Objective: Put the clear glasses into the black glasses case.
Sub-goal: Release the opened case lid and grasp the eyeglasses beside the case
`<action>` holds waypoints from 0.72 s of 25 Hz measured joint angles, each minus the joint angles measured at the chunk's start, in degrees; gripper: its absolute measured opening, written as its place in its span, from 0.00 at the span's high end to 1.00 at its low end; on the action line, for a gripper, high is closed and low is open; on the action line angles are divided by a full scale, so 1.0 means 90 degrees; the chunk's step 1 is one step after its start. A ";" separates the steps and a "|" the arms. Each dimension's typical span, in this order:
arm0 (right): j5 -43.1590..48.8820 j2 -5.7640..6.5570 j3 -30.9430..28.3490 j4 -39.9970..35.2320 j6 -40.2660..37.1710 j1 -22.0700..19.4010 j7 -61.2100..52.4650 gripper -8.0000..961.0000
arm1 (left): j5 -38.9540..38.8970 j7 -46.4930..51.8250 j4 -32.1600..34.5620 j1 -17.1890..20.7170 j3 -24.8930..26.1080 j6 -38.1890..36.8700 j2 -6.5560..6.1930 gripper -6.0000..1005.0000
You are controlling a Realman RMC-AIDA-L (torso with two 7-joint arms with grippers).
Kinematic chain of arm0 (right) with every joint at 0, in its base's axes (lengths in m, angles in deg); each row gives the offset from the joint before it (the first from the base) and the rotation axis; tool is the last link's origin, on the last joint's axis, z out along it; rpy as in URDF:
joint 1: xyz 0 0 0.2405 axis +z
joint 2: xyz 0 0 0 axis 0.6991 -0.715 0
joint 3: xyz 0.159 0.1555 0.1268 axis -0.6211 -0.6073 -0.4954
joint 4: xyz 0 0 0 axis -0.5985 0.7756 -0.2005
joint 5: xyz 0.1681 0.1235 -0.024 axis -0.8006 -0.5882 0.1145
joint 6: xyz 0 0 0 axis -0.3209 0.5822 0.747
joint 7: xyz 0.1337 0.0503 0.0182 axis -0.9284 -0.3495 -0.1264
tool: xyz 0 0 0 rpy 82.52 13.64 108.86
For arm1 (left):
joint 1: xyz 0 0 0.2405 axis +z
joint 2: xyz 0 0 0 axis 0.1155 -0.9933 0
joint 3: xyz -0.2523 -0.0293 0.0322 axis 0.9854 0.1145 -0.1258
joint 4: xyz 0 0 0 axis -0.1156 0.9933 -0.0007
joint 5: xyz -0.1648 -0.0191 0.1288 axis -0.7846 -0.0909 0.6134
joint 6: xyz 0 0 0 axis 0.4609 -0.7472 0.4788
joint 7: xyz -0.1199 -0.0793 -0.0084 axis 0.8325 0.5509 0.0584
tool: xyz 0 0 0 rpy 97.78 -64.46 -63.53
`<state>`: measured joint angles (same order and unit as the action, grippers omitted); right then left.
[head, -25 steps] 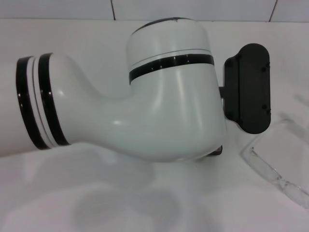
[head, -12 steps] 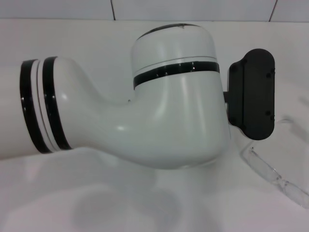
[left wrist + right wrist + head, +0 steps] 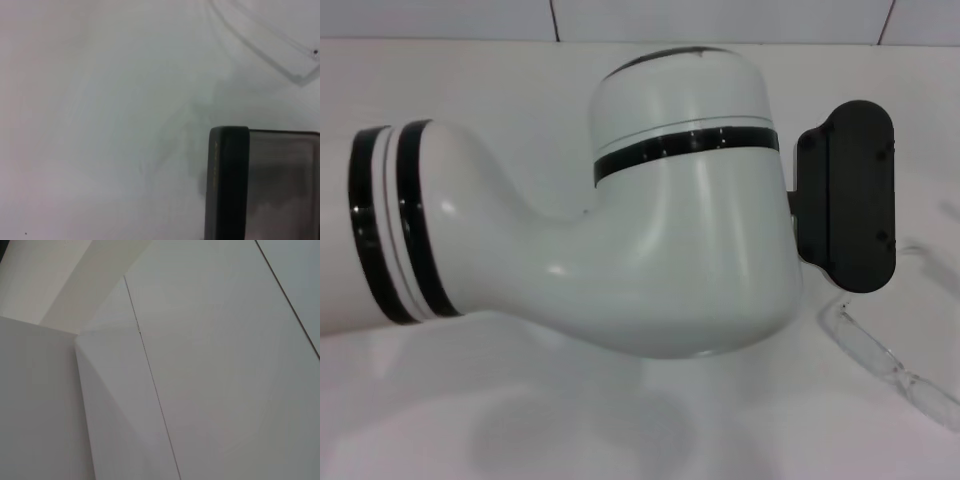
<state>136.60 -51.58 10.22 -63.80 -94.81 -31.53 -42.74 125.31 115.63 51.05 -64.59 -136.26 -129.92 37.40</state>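
Observation:
The clear glasses (image 3: 886, 361) lie on the white table at the lower right of the head view, partly covered by my left arm (image 3: 670, 230). That arm's large white elbow fills the middle of the view, and a black plate (image 3: 846, 196) on its wrist hangs just above the glasses. The left wrist view shows the black glasses case (image 3: 227, 185) lying open, its grey lining (image 3: 282, 185) facing up. The clear glasses (image 3: 280, 50) lie a short way beyond the case. The case is hidden in the head view. Neither gripper's fingers show.
The white table (image 3: 520, 420) runs back to a tiled wall (image 3: 720, 18). The right wrist view shows only white wall panels (image 3: 210, 365); my right arm is out of the head view.
My left arm has shifted a little to the right, and its black wrist plate now covers more of the clear glasses.

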 joint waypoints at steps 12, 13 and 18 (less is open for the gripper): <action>0.0026 0.0039 0.0035 -0.0022 -0.0065 0.0065 -0.0023 0.23 | -0.0014 -0.0555 0.2451 0.1229 0.1957 -0.0812 -0.0039 0.61; 0.0058 0.0059 0.0072 -0.0038 -0.0066 0.0076 -0.0044 0.23 | -0.0016 -0.0663 0.2796 0.1419 0.2222 -0.0810 -0.0037 0.61; 0.0502 0.0231 0.0181 -0.0208 0.0094 0.0166 -0.0395 0.23 | -0.1036 -0.1674 0.3854 0.2442 0.4014 -0.0327 -0.0015 0.61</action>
<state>141.12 -49.51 11.84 -65.67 -93.96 -30.03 -46.29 115.98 100.57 85.74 -42.61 -100.13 -132.87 37.26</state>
